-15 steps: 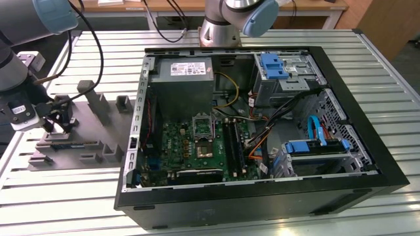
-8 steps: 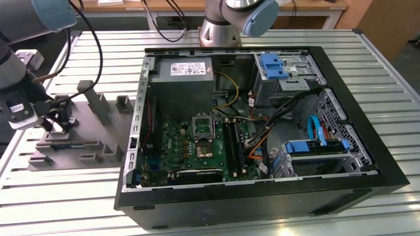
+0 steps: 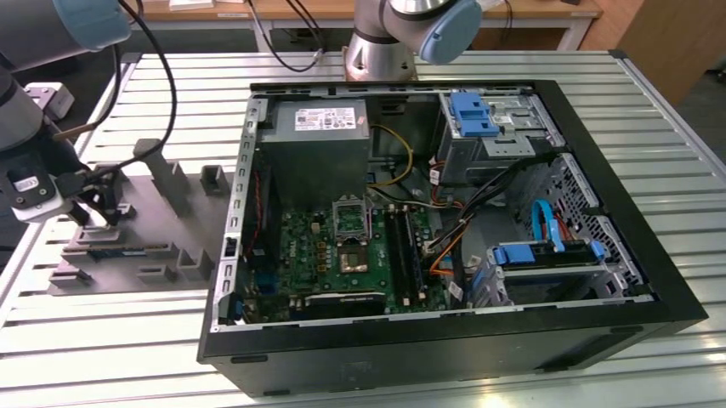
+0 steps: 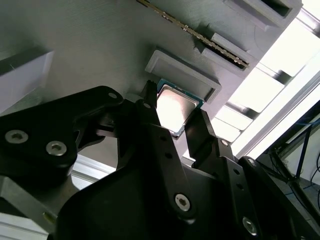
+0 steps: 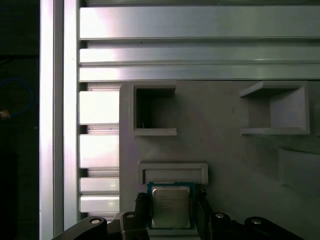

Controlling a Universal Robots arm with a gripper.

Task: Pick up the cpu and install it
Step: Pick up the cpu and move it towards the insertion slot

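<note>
A ribbed silver aluminium tabletop (image 3: 114, 340) lies in front. Behind stands a pale wooden desk on white legs (image 3: 545, 12), near a brown wooden panel (image 3: 669, 42).

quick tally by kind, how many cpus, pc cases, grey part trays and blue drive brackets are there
cpu: 1
pc case: 1
grey part tray: 1
blue drive brackets: 2
total: 5
</note>
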